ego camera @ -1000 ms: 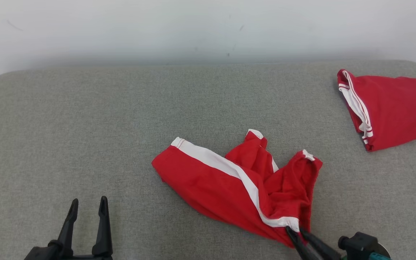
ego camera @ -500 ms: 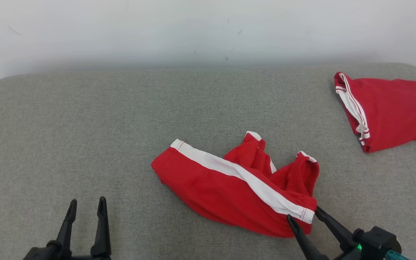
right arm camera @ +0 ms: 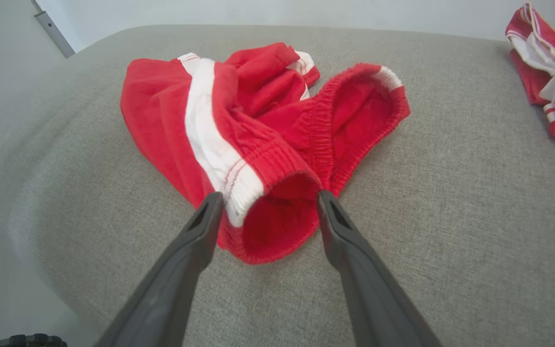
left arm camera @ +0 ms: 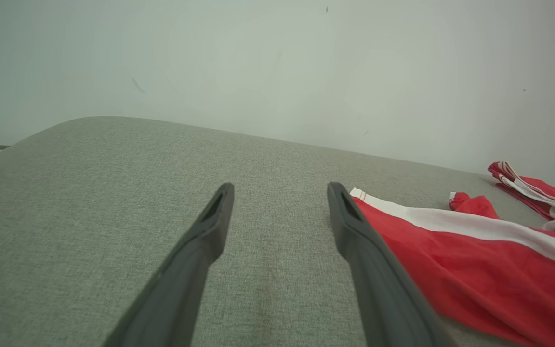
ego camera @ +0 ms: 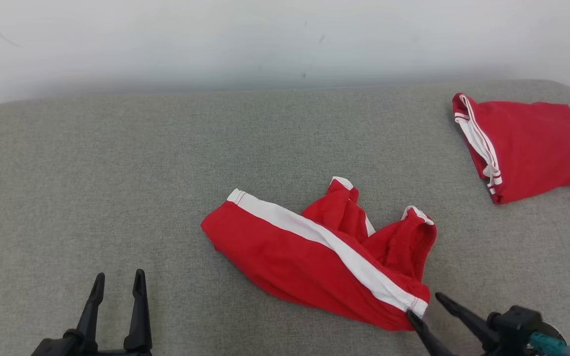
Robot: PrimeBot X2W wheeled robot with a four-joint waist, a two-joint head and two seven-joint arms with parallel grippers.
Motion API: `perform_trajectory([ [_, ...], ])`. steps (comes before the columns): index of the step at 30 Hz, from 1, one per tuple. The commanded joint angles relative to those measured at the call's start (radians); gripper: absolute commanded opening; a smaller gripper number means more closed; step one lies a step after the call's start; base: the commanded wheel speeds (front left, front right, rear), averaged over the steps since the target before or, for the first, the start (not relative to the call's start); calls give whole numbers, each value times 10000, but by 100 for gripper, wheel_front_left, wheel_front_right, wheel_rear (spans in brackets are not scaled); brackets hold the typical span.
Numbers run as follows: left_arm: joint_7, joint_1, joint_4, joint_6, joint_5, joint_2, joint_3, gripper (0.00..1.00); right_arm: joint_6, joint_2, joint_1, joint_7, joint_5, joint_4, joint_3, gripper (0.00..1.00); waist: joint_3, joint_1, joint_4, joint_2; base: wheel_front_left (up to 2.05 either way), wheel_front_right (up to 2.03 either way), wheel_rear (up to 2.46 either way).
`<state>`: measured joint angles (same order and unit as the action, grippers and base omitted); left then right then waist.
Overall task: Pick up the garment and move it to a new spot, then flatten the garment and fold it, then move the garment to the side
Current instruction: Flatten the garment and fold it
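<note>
The garment [ego camera: 314, 262] is a pair of red shorts with a white side stripe, lying crumpled in the middle of the grey padded table [ego camera: 117, 163]. It also shows as the garment [left arm camera: 475, 260] and the garment [right arm camera: 239, 120]. My right gripper [ego camera: 423, 304] is open at the garment's near right corner. In the right wrist view the elastic waistband end lies loose between the spread fingers of the right gripper [right arm camera: 269, 195]. My left gripper [ego camera: 119, 273] stands open over bare table at the near left, well left of the shorts, as the left gripper [left arm camera: 281, 185] shows.
A second red garment with white trim [ego camera: 527, 143] lies folded at the table's far right corner, also seen as the folded garment [right arm camera: 547, 72]. A pale wall runs behind the table. The table's rounded near edge falls away to the left in the right wrist view.
My right gripper has opened and let go of the waistband corner, which has dropped onto the table. The left gripper has stayed put. The head camera shifted slightly.
</note>
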<state>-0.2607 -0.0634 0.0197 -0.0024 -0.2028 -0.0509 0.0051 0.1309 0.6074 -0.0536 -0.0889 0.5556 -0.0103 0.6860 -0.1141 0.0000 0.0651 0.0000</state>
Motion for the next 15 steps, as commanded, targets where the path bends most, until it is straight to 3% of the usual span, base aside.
perform_trajectory([
  [1, -61, 13, -29, 24, 13, 0, 32, 100, -4, -1, -16, -137, 197, 226, -141, 100, -36, 0, 29, 0, 0, 0, 0],
  [7, -61, -19, -16, 4, 16, 1, 45, 100, -4, -94, 48, -845, 1501, 1392, -340, 100, -62, 0, 95, 0, 0, 0, 0],
  [11, -61, -69, 16, -17, 43, 1, 29, 100, -4, -14, -151, -1135, 1204, 1462, -522, 100, -61, 0, 113, 0, 0, 0, 0],
  [15, -62, -142, 43, -64, 109, 1, 71, 100, -3, -447, -141, -1511, 436, 1307, -1066, 100, -55, 0, 144, 0, 0, 0, 0],
])
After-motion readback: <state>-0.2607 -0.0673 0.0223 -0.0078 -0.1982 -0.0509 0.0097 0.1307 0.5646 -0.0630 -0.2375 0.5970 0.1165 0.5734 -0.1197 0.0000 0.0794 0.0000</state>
